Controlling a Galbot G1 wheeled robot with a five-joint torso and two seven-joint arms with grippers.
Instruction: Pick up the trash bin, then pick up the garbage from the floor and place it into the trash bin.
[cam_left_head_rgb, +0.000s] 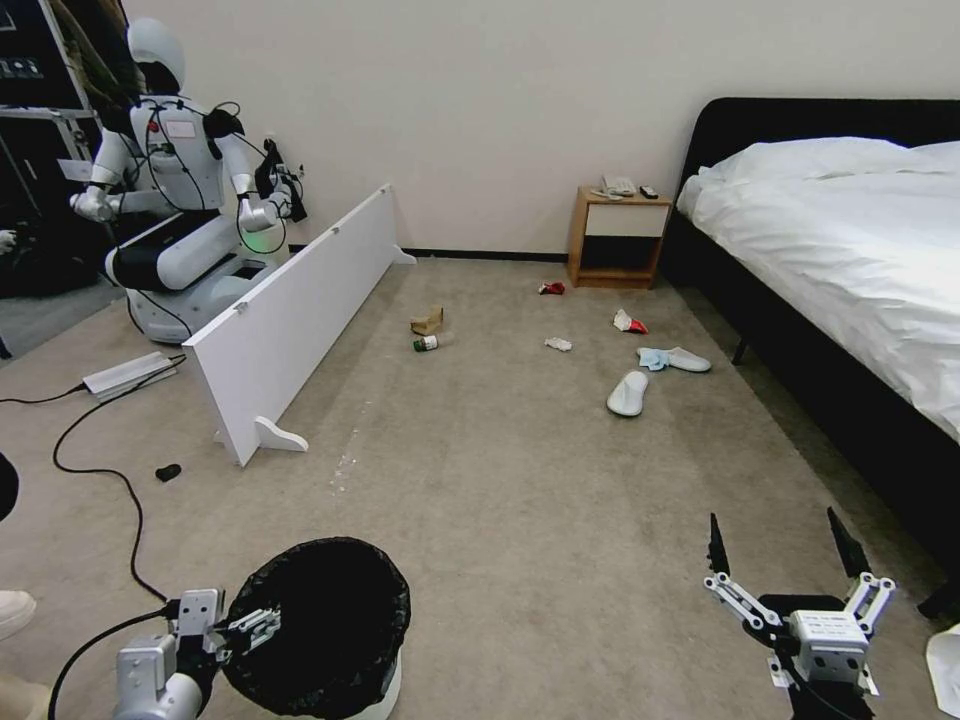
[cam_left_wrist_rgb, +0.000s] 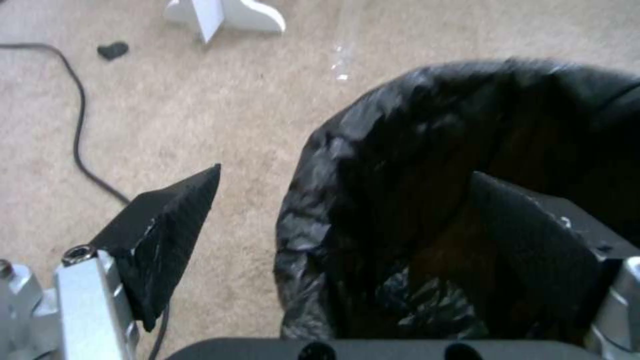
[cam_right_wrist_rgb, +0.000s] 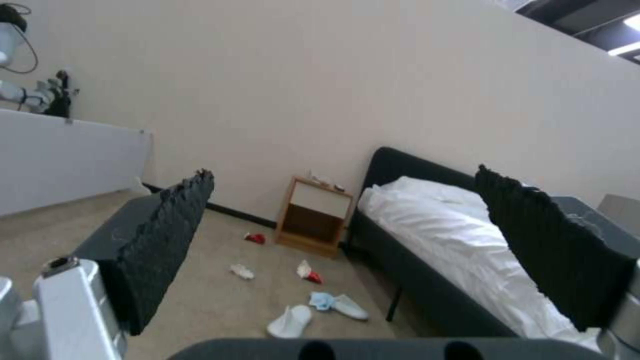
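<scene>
**Left jaws straddling bin rim, right arm idle, litter on floor**

Near left: left gripper (cam_left_head_rgb: 262, 622) sits at the trash bin (cam_left_head_rgb: 330, 620). Jaws spread, one finger (cam_left_wrist_rgb: 167, 235) outside over the carpet, the other inside the black liner, rim between them; not clamped shut in the left wrist view. The bin is at the near edge of the floor (cam_left_head_rgb: 520, 520), just right of a black cable (cam_left_head_rgb: 100, 480).

Mid left: low white panel (cam_left_head_rgb: 300, 320) stands on feet, running from near left toward the far wall. Another robot (cam_left_head_rgb: 180, 220) is parked behind it.

Centre, far: brown paper bag (cam_left_head_rgb: 428, 321) with a green-capped bottle (cam_left_head_rgb: 428, 343) just beside it. Right of those, well apart: crumpled tissue (cam_left_head_rgb: 558, 344), crushed red can (cam_left_head_rgb: 551, 288) near the nightstand (cam_left_head_rgb: 618, 238), red-white snack packet (cam_left_head_rgb: 629, 322).

Right of centre: two white slippers, one (cam_left_head_rgb: 628, 393) nearer, one (cam_left_head_rgb: 688, 360) touching a blue cloth (cam_left_head_rgb: 654, 357), both close to the bed (cam_left_head_rgb: 850, 260).

Near right: right gripper (cam_left_head_rgb: 788, 545) hangs over bare carpet, jaws wide open, holding nothing, well apart from all litter.
</scene>
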